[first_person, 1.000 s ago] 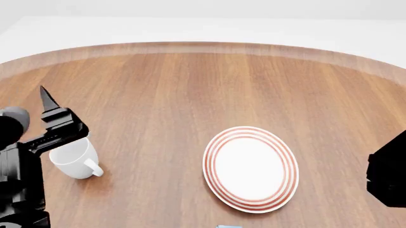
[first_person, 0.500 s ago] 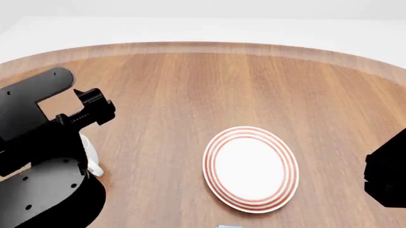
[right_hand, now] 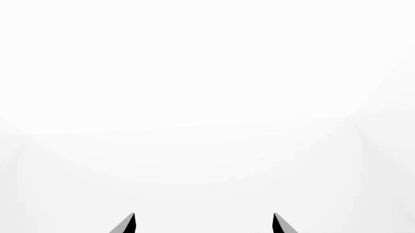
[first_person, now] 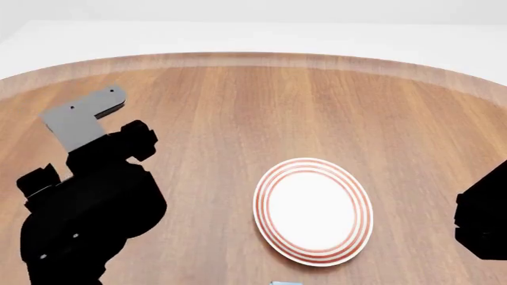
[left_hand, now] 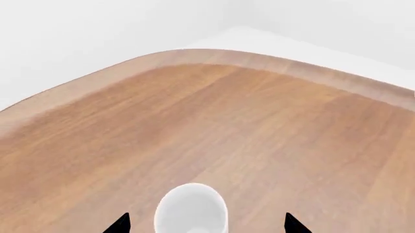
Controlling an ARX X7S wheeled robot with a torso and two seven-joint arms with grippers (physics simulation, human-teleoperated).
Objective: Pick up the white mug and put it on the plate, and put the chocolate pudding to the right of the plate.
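Observation:
The white mug (left_hand: pixel 191 209) stands upright on the wooden table, seen from above in the left wrist view. My left gripper (left_hand: pixel 206 226) is open above it, with one black fingertip (left_hand: pixel 120 224) on each side of the mug and not touching it. In the head view my left arm (first_person: pixel 91 202) hides the mug. The plate (first_person: pixel 313 211), white with red rings, lies empty at centre right. Only a light-blue sliver of the chocolate pudding (first_person: pixel 285 283) shows at the bottom edge. My right gripper (right_hand: pixel 203 224) is open and empty, facing blank white.
The round wooden table (first_person: pixel 253 101) has its curved far edge against a white floor. My right arm (first_person: pixel 483 219) shows as a black block at the right edge, beside the plate.
My left arm has swung up and forward over the mug, which it now hides in the head view. The plate and my right arm have not moved.

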